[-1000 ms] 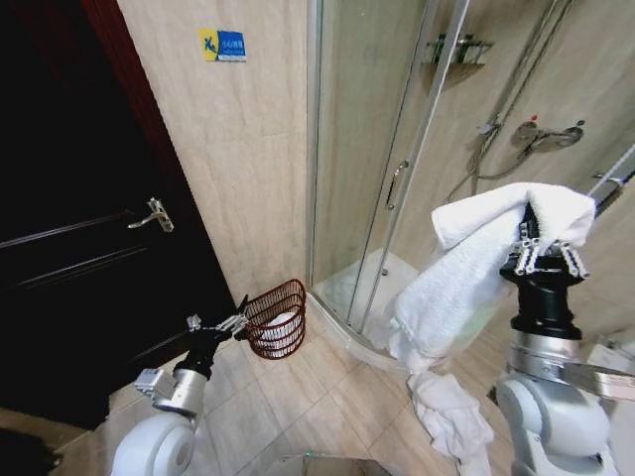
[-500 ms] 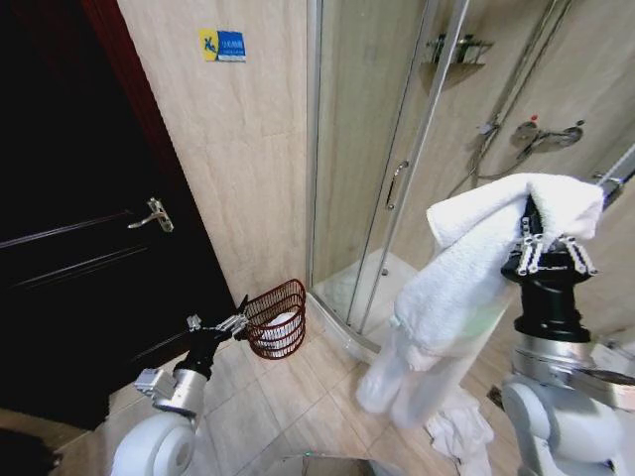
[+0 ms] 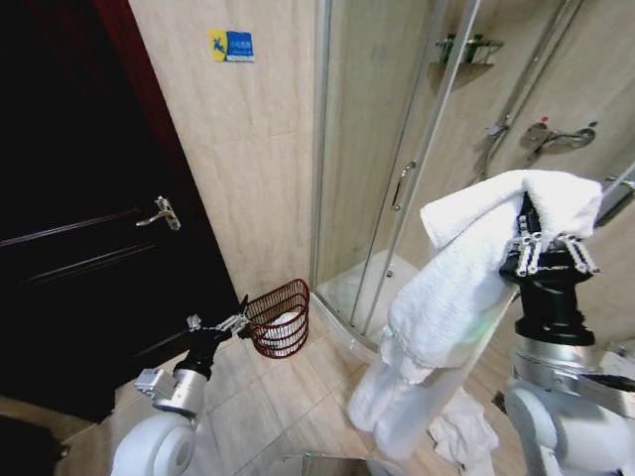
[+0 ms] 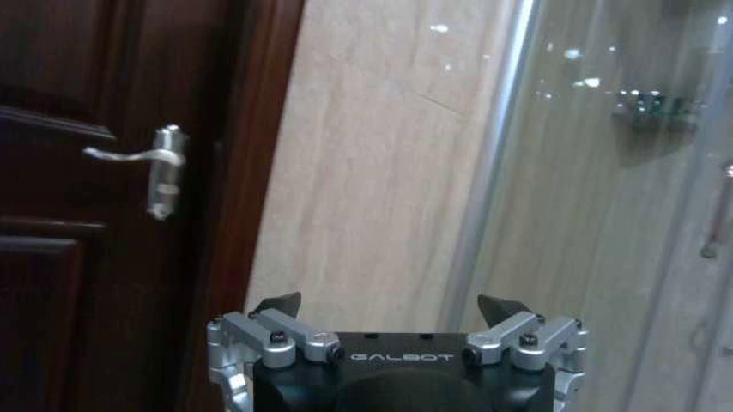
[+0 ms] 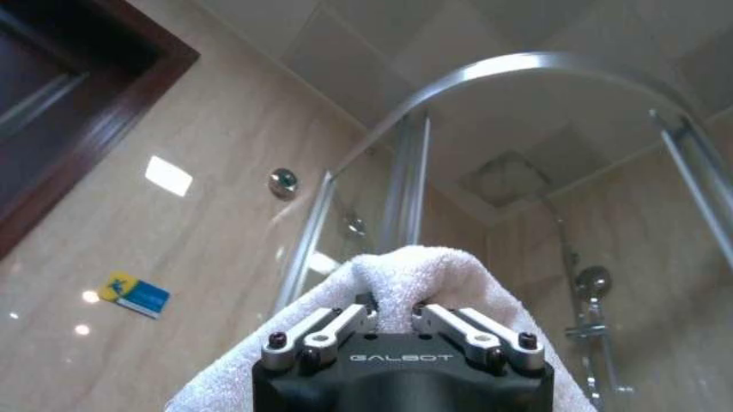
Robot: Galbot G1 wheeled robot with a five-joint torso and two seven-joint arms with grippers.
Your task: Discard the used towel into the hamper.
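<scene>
- On the floor against the wall, between the door and the shower glass, stands the hamper, a round reddish-brown wire basket that narrows downward.
- Through its open ribs something white shows inside; what it is I cannot tell.
- The towel is white and thick-piled, folded over the right claw, which is raised to the right, well apart from the hamper.
- One end lies bunched across the claw's top; the longer part hangs down its left side toward the floor.
- More white cloth lies crumpled on the tiles by the right arm's base.
- The right wrist view shows the right claw with its fingers drawn together on a fold of the towel, the pile rising between them.
- The same view takes in the ceiling, the curved top rail of the shower, a shower head and a blue sign on the wall.
- The left claw is held low, just beside the hamper's rim in the head view.
- The left wrist view shows the left claw with its fingertips spread apart, holding nothing, and beyond it the door handle.
</scene>
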